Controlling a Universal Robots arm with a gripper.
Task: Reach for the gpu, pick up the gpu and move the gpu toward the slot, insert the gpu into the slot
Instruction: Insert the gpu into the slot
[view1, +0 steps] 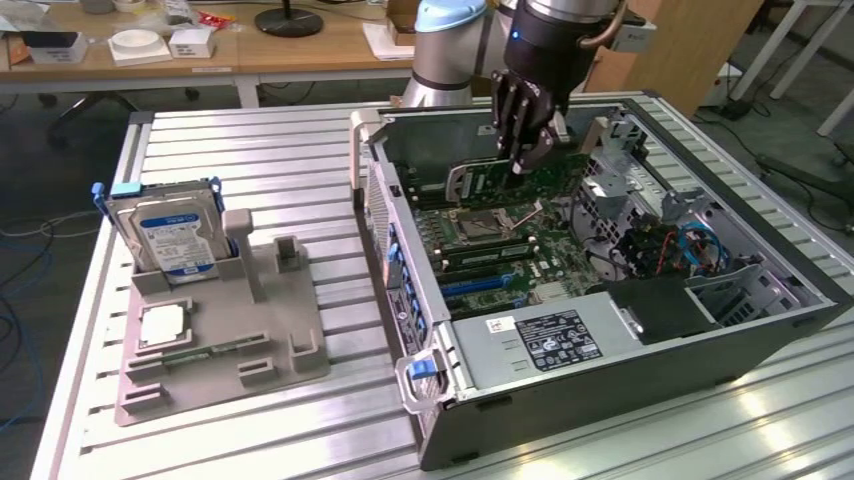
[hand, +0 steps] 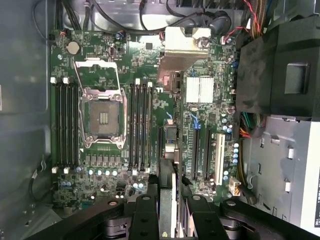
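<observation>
Reaching down into the open computer case (view1: 627, 375) with the black end effector (view1: 525, 158), low over the green motherboard (view1: 534, 240). From the wrist view: end effector (hand: 169, 194) pinching the gpu (hand: 168, 207) between two black fingers (hand: 145, 215), gripping the thin card edge-on, one finger on each face. Holding the gpu above the long expansion slots (hand: 200, 150), just beside the banks of memory slots (hand: 141, 125) and apart from the bare CPU socket (hand: 102, 117) with its raised load plate. No telling about contact with a slot. At the exterior view's left, on the ribbed aluminium surface (view1: 267, 160): a grey holder (view1: 267, 340) carrying an upright hard drive (view1: 167, 235) with a blue-white label. Inside the case, at its near end: a silver box (view1: 547, 340) with a black label.
</observation>
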